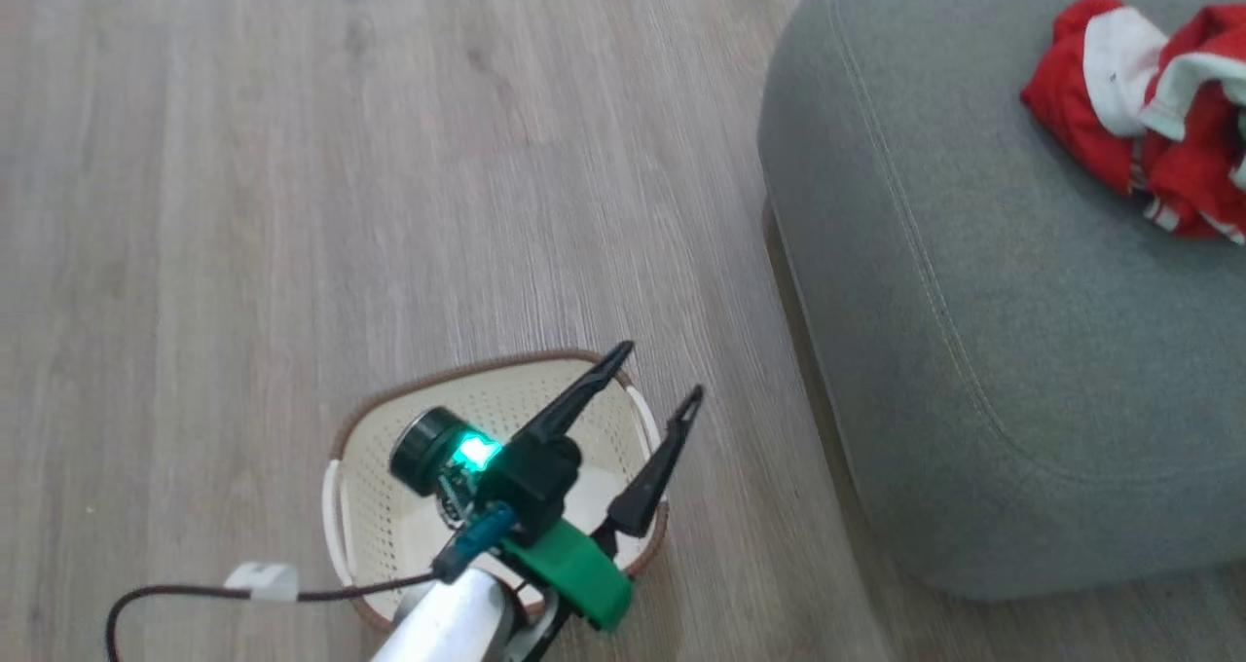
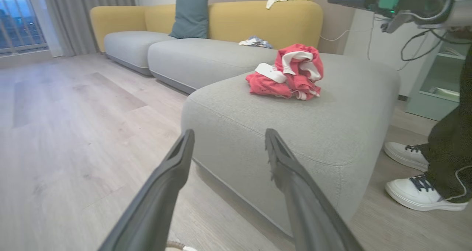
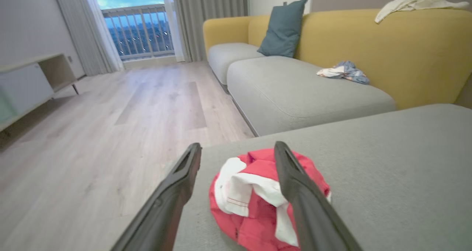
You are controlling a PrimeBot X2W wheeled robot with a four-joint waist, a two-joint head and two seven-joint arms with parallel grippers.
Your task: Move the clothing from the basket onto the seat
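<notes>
The head view looks down on the oval cream plastic basket (image 1: 375, 506) with perforated walls and a brown woven-look rim. It stands on the pale wood-look floor (image 1: 292, 204), just beside the rounded corner of the large grey-green upholstered seat (image 1: 973, 350). The left end effector (image 1: 658, 375) hangs over the basket, its two dark fingers spread wide and released. At that view's far right the red and white clothing (image 1: 1149, 127) lies bunched on the seat's top. The left wrist view looks between the parted fingers of the left end effector (image 2: 229, 136) at the seat (image 2: 332, 125) from the side. There the clothing (image 2: 291, 74) shows as a heap back from the near edge, and a person's white shoes (image 2: 420, 192) stand on the floor beside the seat. The right wrist view gives the right end effector (image 3: 238, 147), likewise spread and released, above the clothing (image 3: 250, 214). One finger crosses in front of the heap; whether it touches the fabric cannot be told. Past the seat (image 3: 387, 177), this view takes in a yellow-backed sofa (image 3: 405, 51) with a teal cushion (image 3: 284, 27) and a balcony window (image 3: 136, 29).
</notes>
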